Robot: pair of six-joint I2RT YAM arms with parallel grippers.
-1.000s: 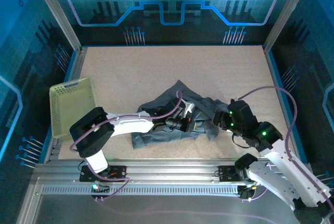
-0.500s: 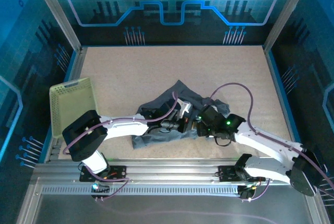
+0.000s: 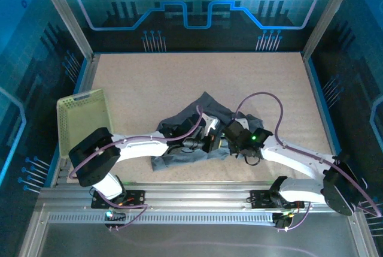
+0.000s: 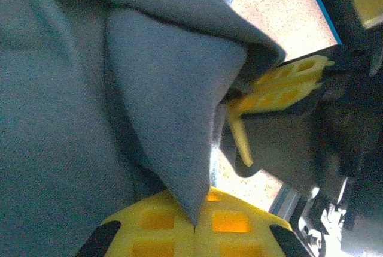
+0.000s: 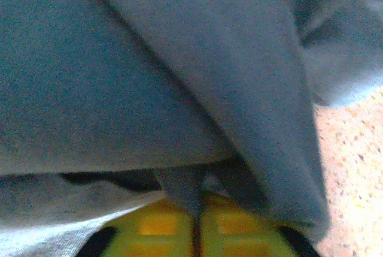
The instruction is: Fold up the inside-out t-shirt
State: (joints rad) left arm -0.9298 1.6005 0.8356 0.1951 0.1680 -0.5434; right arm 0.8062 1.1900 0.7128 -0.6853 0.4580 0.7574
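Top external view: a pale yellow-green mesh basket [image 3: 84,122] sits at the speckled beige table's [image 3: 179,77] left edge, with blue-lit panels [image 3: 191,5] around. Right of the basket lies the crumpled slate-grey t-shirt [image 3: 170,160], its middle hidden under the left gripper [image 4: 195,224] and right gripper [image 5: 195,218], each with jaws closed on a fold.

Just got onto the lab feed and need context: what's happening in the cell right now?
Both arms are working the dark grey t-shirt, which lies crumpled on the table. The left hand is pinched shut on one fold of it. The right hand is shut on another fold close by, so the two hands nearly meet over the heap. No neat fold is made yet. A pale mesh basket sits apart at the left edge.
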